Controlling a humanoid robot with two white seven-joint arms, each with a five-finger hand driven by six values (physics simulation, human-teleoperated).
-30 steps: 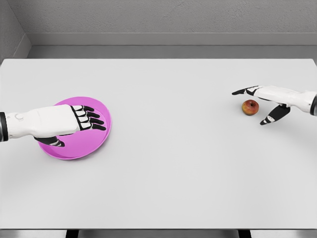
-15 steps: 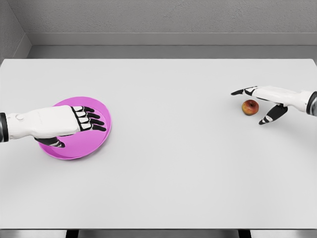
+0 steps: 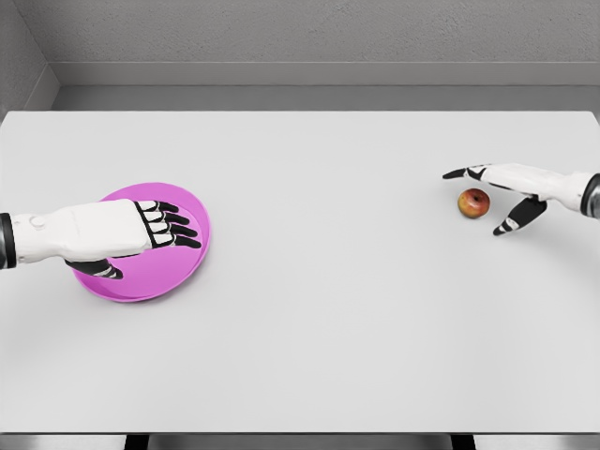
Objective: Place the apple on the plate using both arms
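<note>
pink plate (image 3: 192,258) lies near left under the left hand (image 3: 127,232), fingers flat and holding nothing. farther right, the apple (image 3: 474,202) sits between the right hand's (image 3: 511,190) spread fingers and thumb, ungrasped; that hand is nearer.

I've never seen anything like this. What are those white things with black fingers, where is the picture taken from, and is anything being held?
They are a humanoid robot's two arms, each ending in a five-finger hand, in a computer simulation. The picture comes from a camera on the robot's head, looking down at a white table. The left hand reaches over a pink plate, fingers stretched out, holding nothing. The right hand is spread around a small red apple, fingers behind it, thumb in front, not closed. So nothing is held: the apple sits on the table, far from the plate.
</note>
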